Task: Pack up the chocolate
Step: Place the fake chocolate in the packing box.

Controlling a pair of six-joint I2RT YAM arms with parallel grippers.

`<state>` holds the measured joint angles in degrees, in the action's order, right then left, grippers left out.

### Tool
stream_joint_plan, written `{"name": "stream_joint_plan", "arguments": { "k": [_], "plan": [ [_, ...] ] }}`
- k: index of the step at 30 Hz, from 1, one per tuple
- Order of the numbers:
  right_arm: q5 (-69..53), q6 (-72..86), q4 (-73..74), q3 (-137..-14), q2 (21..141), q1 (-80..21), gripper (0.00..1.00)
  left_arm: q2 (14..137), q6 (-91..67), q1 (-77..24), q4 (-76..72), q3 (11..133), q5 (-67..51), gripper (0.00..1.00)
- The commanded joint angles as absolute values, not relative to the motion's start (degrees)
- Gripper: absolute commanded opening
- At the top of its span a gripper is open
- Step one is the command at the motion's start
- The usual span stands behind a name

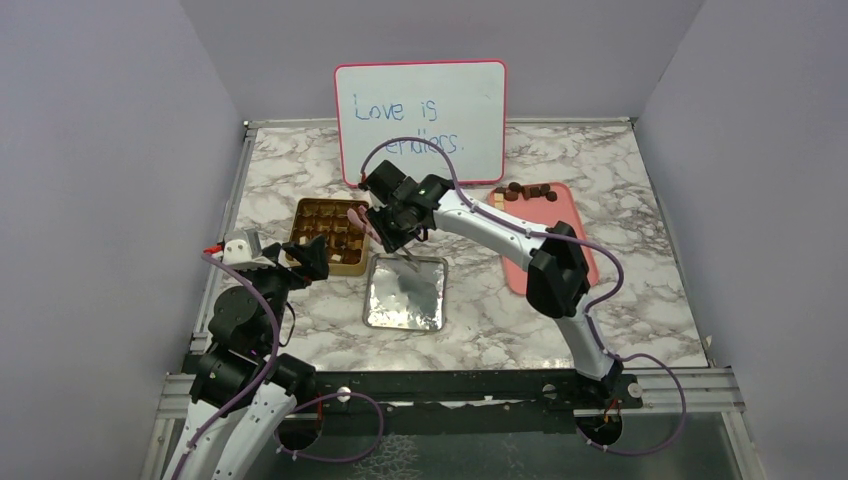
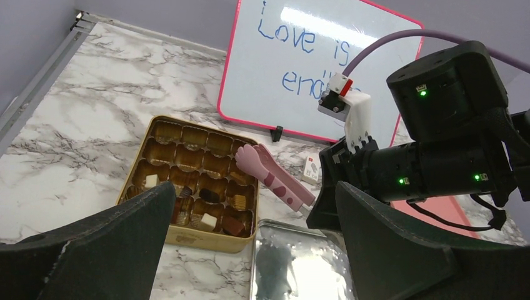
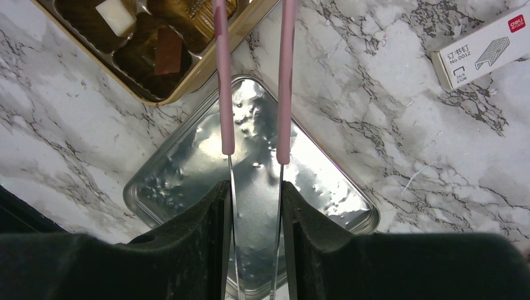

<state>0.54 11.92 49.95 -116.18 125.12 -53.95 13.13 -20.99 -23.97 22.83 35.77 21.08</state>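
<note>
Reaching toward the gold tin point(image 2: 187, 240) with the right gripper point(image 3: 255, 194), fingers clamped on the two metal arms of the pink tongs point(image 3: 224, 94). That grip lets the jaws squeeze the tongs, which suits pieces this small. The tong arms stand a bit apart. Their tips are cut off in the right wrist view, so I can't tell if a piece sits between them.

Left gripper point(image 1: 308, 262) is wide open and holds nothing. It sits just beside the tin's near-left corner, probably parked there to brace the tin or just watch it.

Chocolate point(image 2: 208, 220) is in two places: a few pieces in the tin's near rows, with the far rows looking bare, and a cluster at the far end of the pink tray point(image 1: 575, 210) on the right. So packing is only partly done, by my read.

The lid point(image 3: 187, 175) lies flat just beside the tin, under the tongs, out of the way of the compartments. A staple box point(image 3: 481, 53) sits off to the side.

Orientation: pieces lie flat in their cells. A brown bar in the tin's near-right corner cell has its long axis roughly along the tongs. The others are square or round, with no real axis. The tongs' long axis runs straight from the gripper to the tin.
</note>
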Motion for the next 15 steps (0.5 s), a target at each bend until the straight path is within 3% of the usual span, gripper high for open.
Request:
{"name": "stream_joint_plan", "arguments": {
  "k": [1, 15],
  "plan": [
    [2.69, 10.92, 50.38, -116.06, 122.41, -54.4, 0.37, 12.83, -21.45, -23.69, 22.59, 36.66, 21.88, 0.99],
    [9.05, 11.09, 50.9, -106.7, 110.39, -52.48, 0.36, 14.31, -21.02, -23.72, 21.54, 35.68, 18.79, 0.99]
  ]
}}
